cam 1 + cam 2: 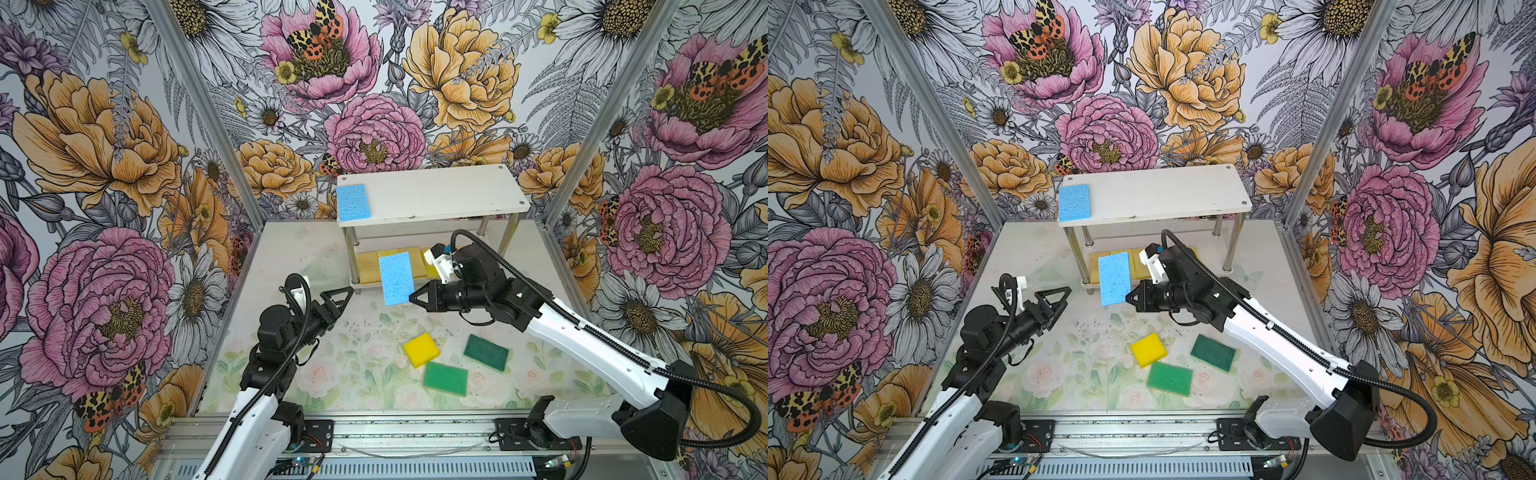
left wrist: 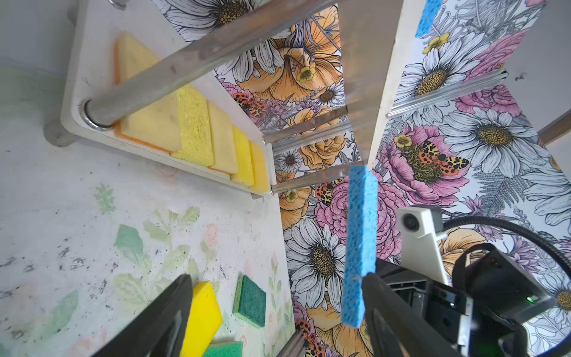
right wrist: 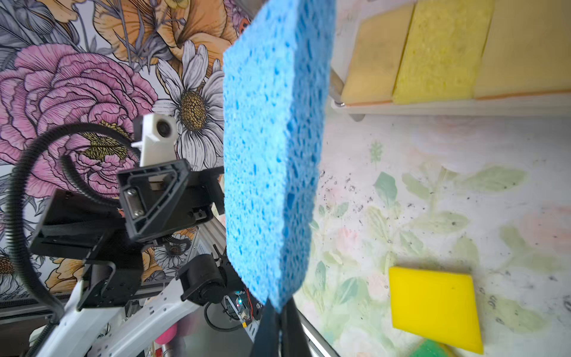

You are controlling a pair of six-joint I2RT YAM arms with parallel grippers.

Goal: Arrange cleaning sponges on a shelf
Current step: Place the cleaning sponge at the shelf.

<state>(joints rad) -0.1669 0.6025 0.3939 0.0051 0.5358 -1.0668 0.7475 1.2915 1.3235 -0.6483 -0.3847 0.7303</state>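
Right gripper [image 1: 411, 296] pinches blue sponge [image 1: 396, 279] by one edge, in front of shelf [image 1: 436, 195] — thin hold may slip, or sponge may snag shelf front; left gripper [image 1: 343, 301] spread, empty.

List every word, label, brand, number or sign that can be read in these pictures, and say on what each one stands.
No text can be read anywhere.
The held blue sponge, yellow sponge and green sponges: no print.
The shelf: plain white, no label.
The wallpaper: only flowers and moths.
The electronics at the front rail: too small to tell.
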